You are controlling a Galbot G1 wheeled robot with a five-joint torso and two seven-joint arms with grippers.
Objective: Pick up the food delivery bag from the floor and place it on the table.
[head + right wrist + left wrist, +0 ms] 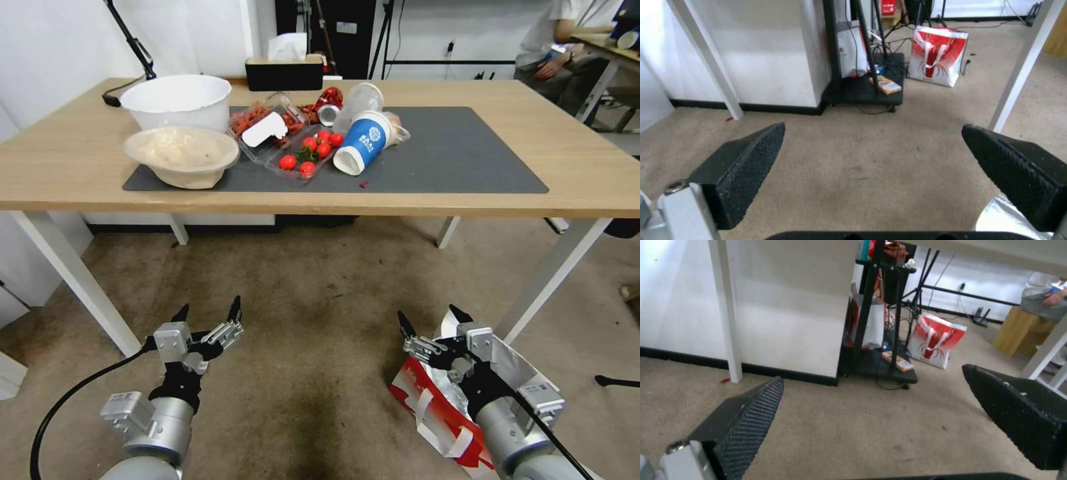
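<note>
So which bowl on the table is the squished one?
The beige bowl nearest the table's front edge. Its rim is bent and crumpled, while the white bowl behind it keeps a smooth round rim.

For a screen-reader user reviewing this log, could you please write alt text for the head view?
The food delivery bag lies on the floor beneath the open right claw, while the open left claw hovers over bare carpet. Ahead, the table carries a dark mat, two white bowls, trays of red food and a tipped blue-and-white cup.
</note>
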